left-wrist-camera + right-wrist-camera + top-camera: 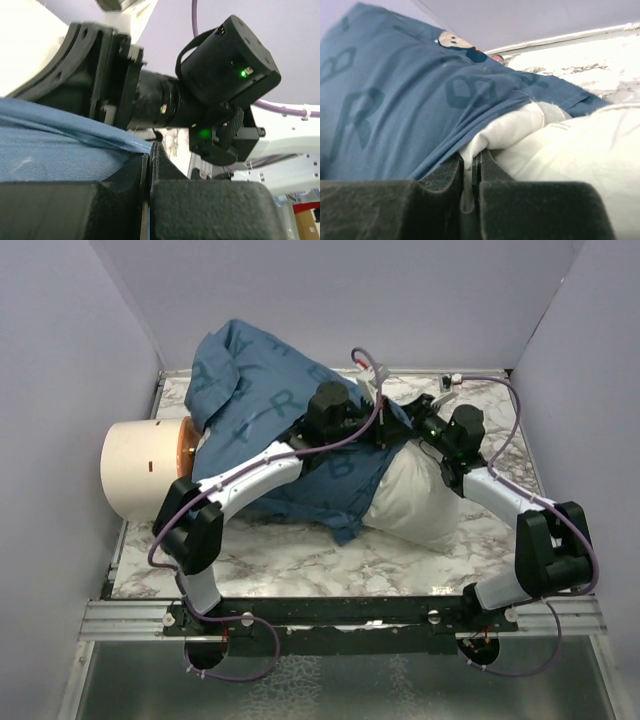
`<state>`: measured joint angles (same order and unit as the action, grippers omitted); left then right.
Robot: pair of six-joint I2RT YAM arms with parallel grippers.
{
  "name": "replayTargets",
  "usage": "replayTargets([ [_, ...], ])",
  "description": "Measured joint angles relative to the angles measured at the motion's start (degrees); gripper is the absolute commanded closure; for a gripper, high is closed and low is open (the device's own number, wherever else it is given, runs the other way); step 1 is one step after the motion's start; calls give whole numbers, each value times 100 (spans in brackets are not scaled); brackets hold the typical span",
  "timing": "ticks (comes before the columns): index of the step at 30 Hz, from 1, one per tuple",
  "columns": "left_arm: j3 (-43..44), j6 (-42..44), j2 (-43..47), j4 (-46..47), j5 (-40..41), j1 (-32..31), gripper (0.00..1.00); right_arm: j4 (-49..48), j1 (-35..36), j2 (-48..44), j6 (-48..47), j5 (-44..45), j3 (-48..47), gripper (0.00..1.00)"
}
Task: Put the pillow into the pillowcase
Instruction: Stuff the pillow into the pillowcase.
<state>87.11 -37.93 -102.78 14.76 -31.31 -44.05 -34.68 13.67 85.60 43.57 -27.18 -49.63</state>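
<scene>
Lying on a marbled worktop (300, 560), a plump white pillow (415, 502) is shown half sheathed in the floppy blue pillowcase (260, 390). Both are judged soft, light and yielding, best pinched at hems and seams. The left claw (150, 162) is closed on the pillowcase hem by the pillow's far edge; the right claw (472, 167) is closed on the pillow's seam. Plain lilac walls (330, 300) are set close around the pillow.

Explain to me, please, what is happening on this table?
Two robot arms are putting a white pillow into a blue printed pillowcase. The case covers part of it; one white end shows bare. The left arm has its jaws shut on the case's blue edge. The right arm has its jaws shut on white pillow fabric beside that edge.
</scene>
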Motion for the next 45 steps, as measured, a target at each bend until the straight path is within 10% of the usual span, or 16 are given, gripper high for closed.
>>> replayTargets([
  [10, -2041, -662, 431, 1585, -378, 514, 100, -350, 208, -1193, -662, 800, 1674, 13],
  [19, -1711, -538, 267, 1574, -616, 734, 100, 2516, 339, -3622, -2175, 1491, 400, 9],
  [30, -409, 155, 35, -70, -623, 885, 100, 4743, 380, -4345, -2723, -173, 339, 0],
  [36, 170, 363, -192, -710, -691, 885, 100, 5700, 669, -3480, -3001, 417, 323, 28],
  [41, 234, 308, -214, -811, -817, 846, 100, 5388, 1231, -2284, -3023, 1443, 289, 97],
  [45, 240, 232, -214, -800, -802, 667, 100, 4618, 1307, -1687, -2789, 1449, 289, 99],
])
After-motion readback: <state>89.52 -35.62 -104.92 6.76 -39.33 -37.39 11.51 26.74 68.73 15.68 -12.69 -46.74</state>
